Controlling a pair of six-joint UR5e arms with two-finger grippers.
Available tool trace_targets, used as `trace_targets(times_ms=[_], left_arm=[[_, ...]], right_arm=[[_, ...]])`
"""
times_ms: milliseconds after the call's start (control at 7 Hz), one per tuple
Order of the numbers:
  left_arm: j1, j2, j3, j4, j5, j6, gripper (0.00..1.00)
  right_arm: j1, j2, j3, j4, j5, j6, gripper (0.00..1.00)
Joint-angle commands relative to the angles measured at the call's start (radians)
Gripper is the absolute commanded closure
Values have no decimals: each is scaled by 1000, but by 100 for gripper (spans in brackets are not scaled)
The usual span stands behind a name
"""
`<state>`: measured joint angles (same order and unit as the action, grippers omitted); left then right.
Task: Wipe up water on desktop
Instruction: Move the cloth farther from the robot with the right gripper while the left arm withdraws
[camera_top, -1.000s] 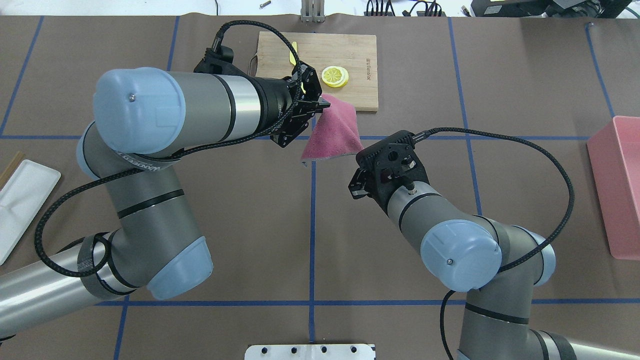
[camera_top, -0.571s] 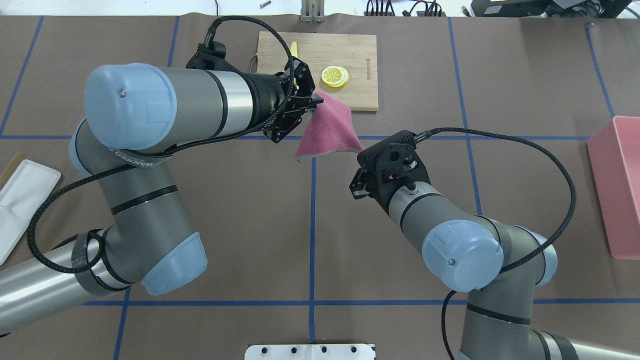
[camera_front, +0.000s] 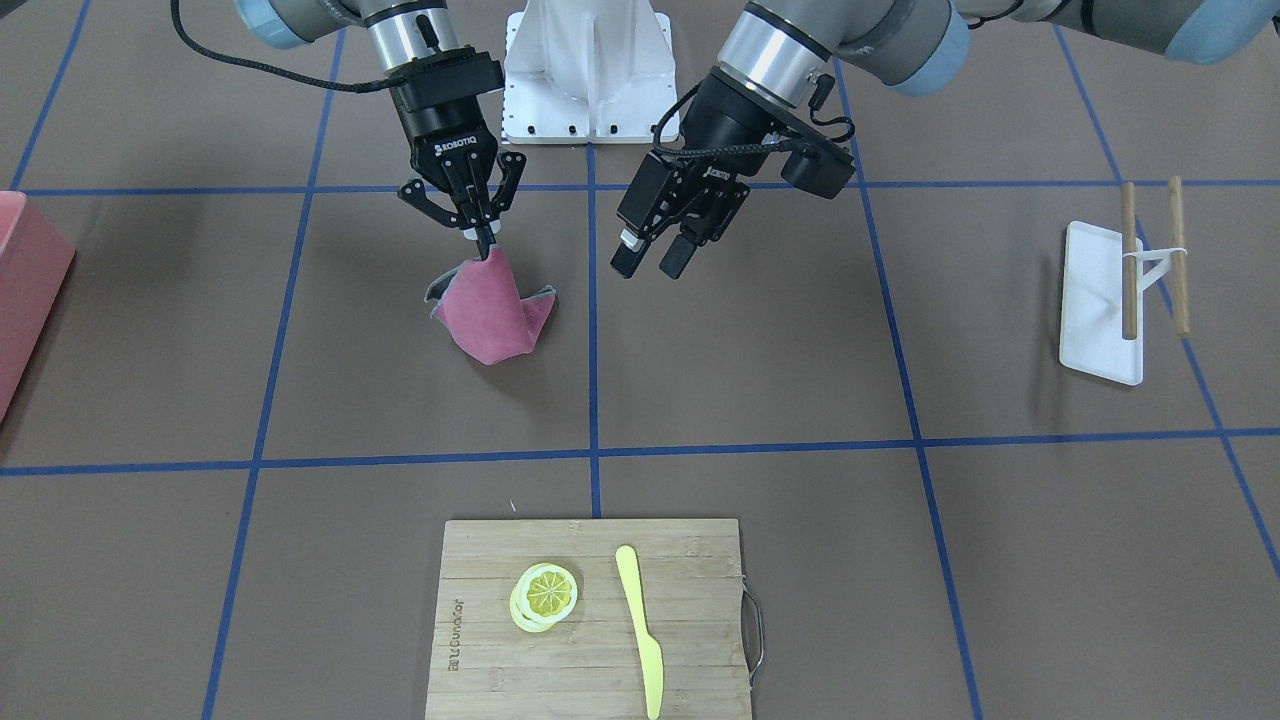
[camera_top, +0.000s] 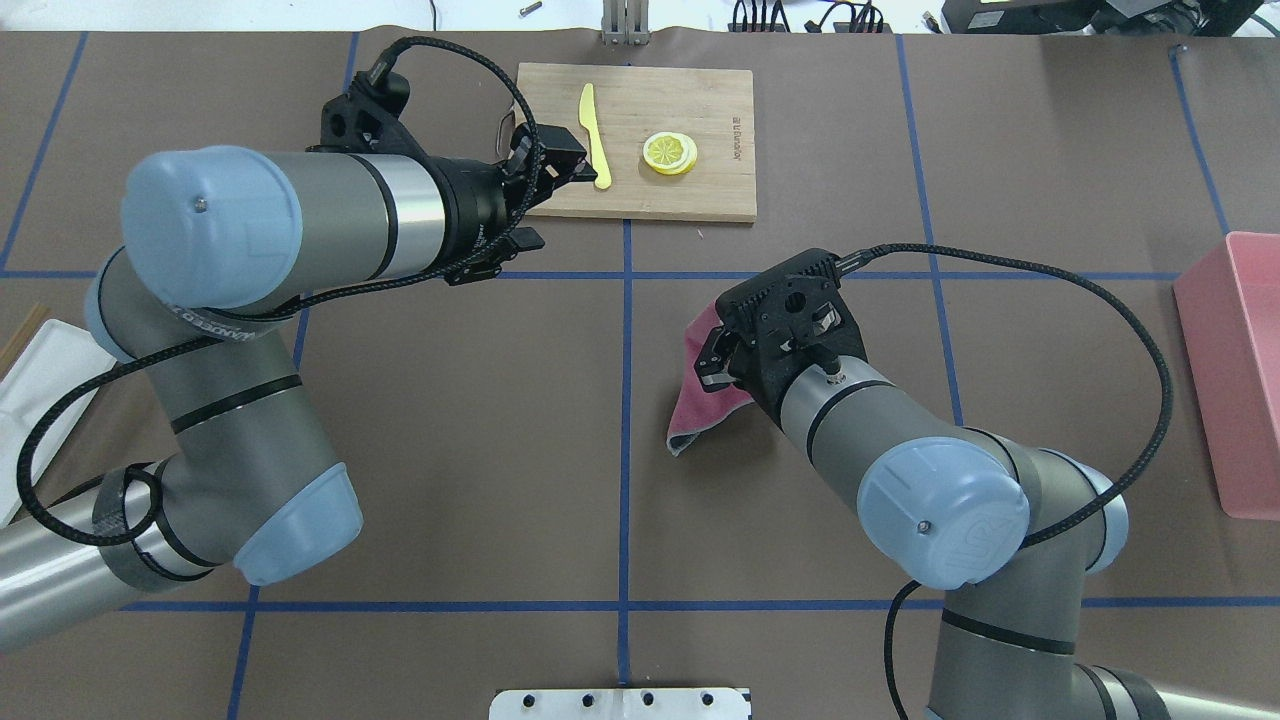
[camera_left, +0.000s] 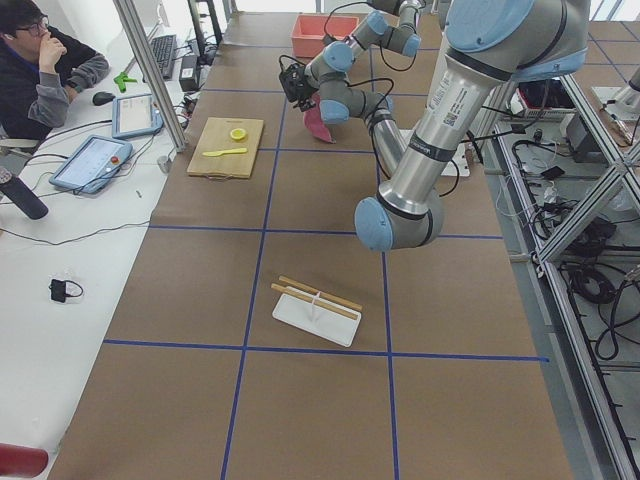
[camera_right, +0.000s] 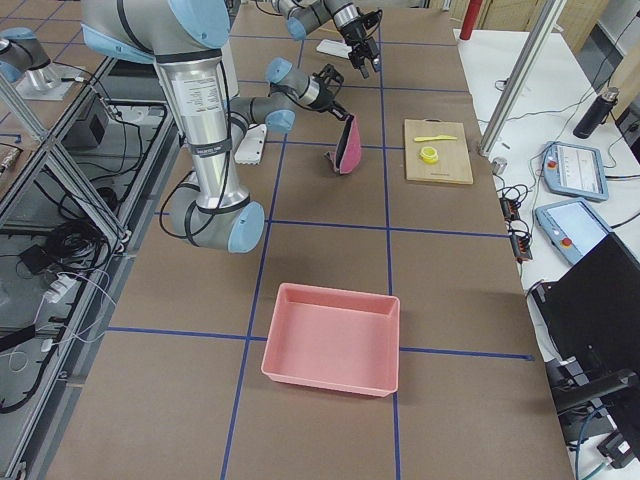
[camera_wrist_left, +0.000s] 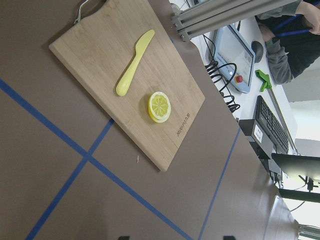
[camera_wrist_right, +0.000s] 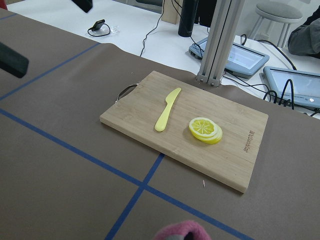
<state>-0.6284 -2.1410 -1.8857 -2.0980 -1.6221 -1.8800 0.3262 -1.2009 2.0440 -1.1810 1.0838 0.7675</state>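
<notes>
The desktop (camera_top: 450, 420) is brown with blue tape lines; I see no water on it. A pink cloth (camera_front: 490, 315) hangs from my right gripper (camera_front: 486, 240), which is shut on its top corner, and its lower part hangs clear above the desktop. In the overhead view the cloth (camera_top: 695, 405) sticks out from under the right wrist, which hides that gripper. The cloth's edge shows at the bottom of the right wrist view (camera_wrist_right: 182, 231). My left gripper (camera_front: 650, 262) is open and empty, above the desktop to the cloth's left, near the cutting board in the overhead view (camera_top: 540, 195).
A bamboo cutting board (camera_top: 700, 110) at the far middle carries a yellow knife (camera_top: 592, 125) and lemon slices (camera_top: 670, 152). A pink bin (camera_top: 1235, 370) stands at the right edge. A white tray with chopsticks (camera_front: 1100, 300) lies on my left side.
The cloth has passed from my left gripper to my right one. The left gripper has opened and drawn back to the left. The cloth now hangs nearer the robot.
</notes>
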Motion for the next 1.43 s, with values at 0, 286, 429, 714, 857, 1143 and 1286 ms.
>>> trace_targets(times_ms=[0,286,429,714,857,1143,1286], left_arm=[[-49,103,-9,3,-1,274,2],[-112,266,-44,6,-5,716,1],[-161,338,-53,9,-15,921,1],[-386,410,-78,152,-219,1315,2],[-524,467,-69,179,-308,1521,2],[-806,503,11,328,-433,1997,2],[-949,498,90,413,-506,2196,2]], right_arm=[[37,4,27,-3,8,-2,100],[114,6,39,-5,65,-4,100],[176,3,41,-6,144,-11,100],[278,3,42,-61,255,-14,100],[290,3,44,-81,263,-14,100],[301,-3,83,-234,265,-14,100],[300,-6,135,-382,265,-14,100]])
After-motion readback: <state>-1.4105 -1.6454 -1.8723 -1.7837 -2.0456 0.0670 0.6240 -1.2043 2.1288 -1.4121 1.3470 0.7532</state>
